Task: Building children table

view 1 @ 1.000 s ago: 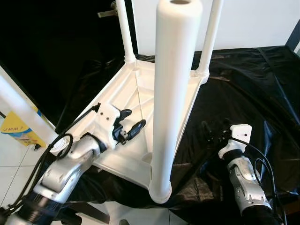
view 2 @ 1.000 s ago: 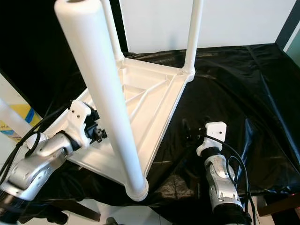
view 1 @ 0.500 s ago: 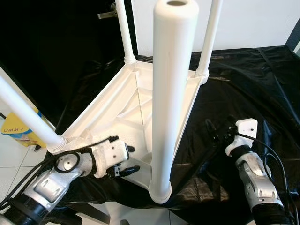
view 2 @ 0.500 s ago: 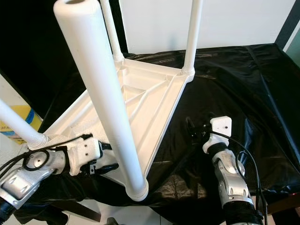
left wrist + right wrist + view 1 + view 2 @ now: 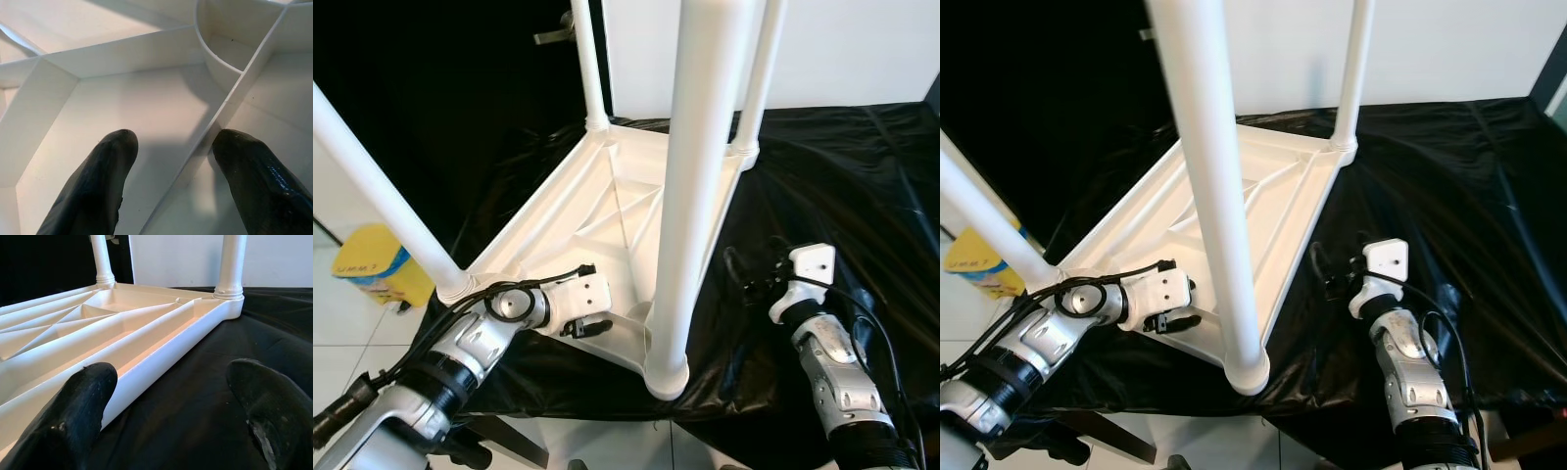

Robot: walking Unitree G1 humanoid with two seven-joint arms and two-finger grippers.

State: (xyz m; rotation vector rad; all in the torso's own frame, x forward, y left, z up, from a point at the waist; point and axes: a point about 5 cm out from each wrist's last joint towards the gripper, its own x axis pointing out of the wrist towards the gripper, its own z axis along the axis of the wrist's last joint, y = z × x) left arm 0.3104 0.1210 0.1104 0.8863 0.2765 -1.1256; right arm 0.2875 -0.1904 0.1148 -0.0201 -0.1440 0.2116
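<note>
The white children's table point(image 5: 607, 211) lies upside down on a black sheet point(image 5: 822, 166), legs up, with the left gripper point(image 5: 168, 191) spread wide over a rib near its near edge and the right gripper point(image 5: 181, 416) wide apart just right of it.

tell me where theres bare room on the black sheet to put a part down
Free: the black sheet right of the upturned white table, beyond the right gripper. Crowded: the near left, where the left gripper sits in the table's underside by the nearest leg.
</note>
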